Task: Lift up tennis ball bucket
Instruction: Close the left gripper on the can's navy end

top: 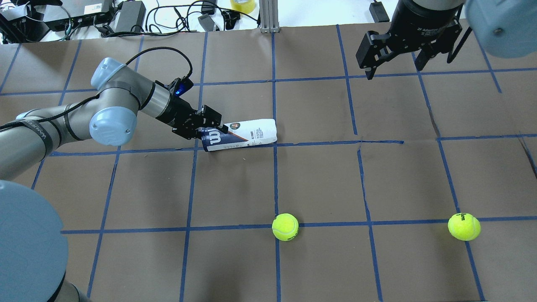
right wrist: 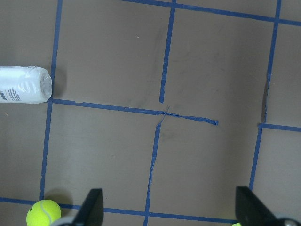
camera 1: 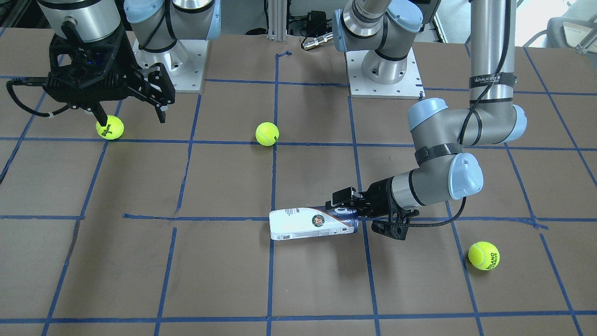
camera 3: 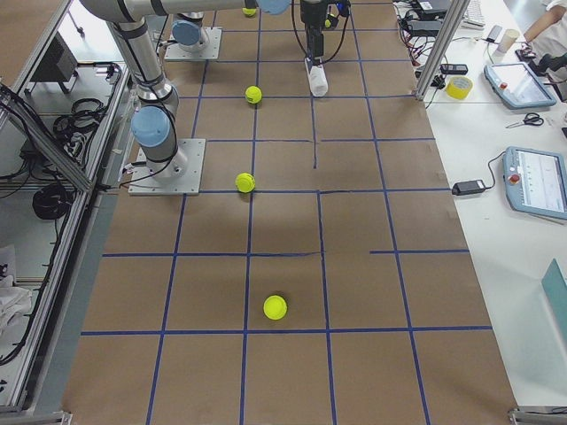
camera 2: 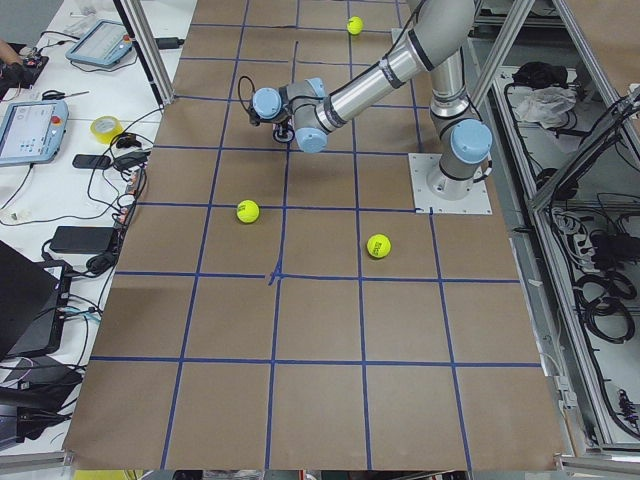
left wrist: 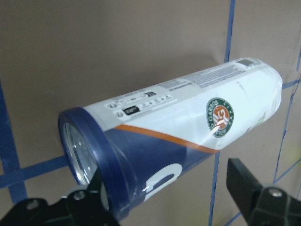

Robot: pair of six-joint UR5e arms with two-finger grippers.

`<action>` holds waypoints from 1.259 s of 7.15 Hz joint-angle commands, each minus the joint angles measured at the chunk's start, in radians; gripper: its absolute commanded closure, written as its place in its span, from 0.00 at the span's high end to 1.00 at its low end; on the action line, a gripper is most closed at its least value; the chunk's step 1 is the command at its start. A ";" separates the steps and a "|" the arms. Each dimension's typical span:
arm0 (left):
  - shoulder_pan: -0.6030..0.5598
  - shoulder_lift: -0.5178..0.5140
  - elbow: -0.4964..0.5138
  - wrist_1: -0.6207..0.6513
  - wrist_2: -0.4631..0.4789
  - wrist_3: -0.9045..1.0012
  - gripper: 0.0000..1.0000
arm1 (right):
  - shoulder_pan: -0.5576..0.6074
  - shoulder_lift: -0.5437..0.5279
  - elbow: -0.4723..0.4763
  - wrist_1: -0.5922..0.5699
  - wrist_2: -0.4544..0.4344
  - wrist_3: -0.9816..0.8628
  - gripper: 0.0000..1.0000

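The tennis ball bucket [top: 245,133] lies on its side on the brown table, navy rim end toward my left arm. It also shows in the front view [camera 1: 308,224], the left wrist view [left wrist: 188,117] and the right wrist view [right wrist: 23,84]. My left gripper [top: 209,128] is open, low over the table, with its fingers [left wrist: 249,193] either side of the navy rim end; the right finger stands clear of the can. My right gripper [top: 394,71] is open and empty, high at the far right, away from the can.
Five yellow-green tennis balls lie loose: one in the middle [top: 285,227], two to the right [top: 464,226], two past the left arm [camera 1: 483,255]. Blue tape lines grid the table [top: 319,180]. Cables and boxes lie beyond the far edge [top: 126,16].
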 commanded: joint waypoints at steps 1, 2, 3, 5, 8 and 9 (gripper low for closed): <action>0.000 0.006 0.007 0.000 0.008 -0.006 0.19 | 0.000 0.000 0.000 0.000 0.000 -0.001 1.00; 0.000 0.007 0.009 0.002 0.008 -0.027 0.00 | 0.000 0.000 0.000 0.000 0.000 0.001 1.00; 0.000 0.013 0.022 0.003 0.005 -0.124 0.00 | 0.000 0.000 0.000 0.002 0.000 0.001 1.00; -0.008 0.044 0.106 -0.033 0.009 -0.290 0.00 | 0.000 0.000 0.000 0.002 0.000 0.001 1.00; -0.040 0.090 0.179 -0.069 0.125 -0.360 0.00 | 0.000 0.000 0.000 0.002 0.000 0.001 1.00; -0.067 0.098 0.209 -0.076 0.188 -0.369 0.00 | 0.000 0.000 0.000 0.003 0.000 0.001 1.00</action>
